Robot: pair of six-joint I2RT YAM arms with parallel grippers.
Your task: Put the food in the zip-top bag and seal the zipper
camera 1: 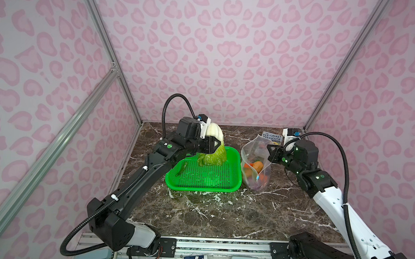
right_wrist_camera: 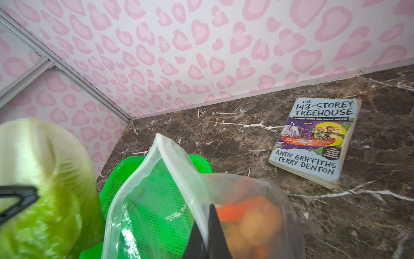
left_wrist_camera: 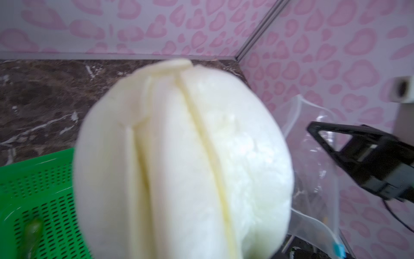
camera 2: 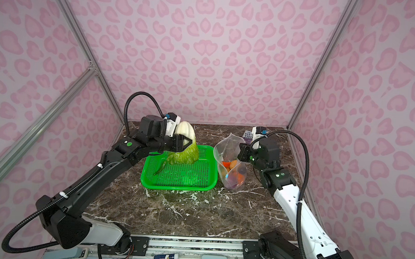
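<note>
Left side: left gripper is clamped across the waist of the cabbage, one finger showing in front and the other hidden behind. The cabbage stands upright, white end up, at the far edge of the green mesh basket. We cannot tell whether its leafy foot touches the mesh or has just cleared it.

The cabbage looks like hollow moulded plastic, so we judge it light and stiff. It is also bulky and smooth, and the rounded white dome would likely slip. The ribbed waist where white meets green looks like the better hold.

In the basket, near the front left, lies one green pepper-like vegetable. It is thin and probably light. We would take it across its narrow width.

Centre right: the zip-top bag stands just beside the basket with its mouth up and open and orange pieces inside. The film is soft and crinkly. The zipper and its blue slider sag on the near side.

Right: right gripper has its fingers together, pinching the bag's rim. The mouth looks narrow for the cabbage.

Far right corner: a book, well apart.
</note>
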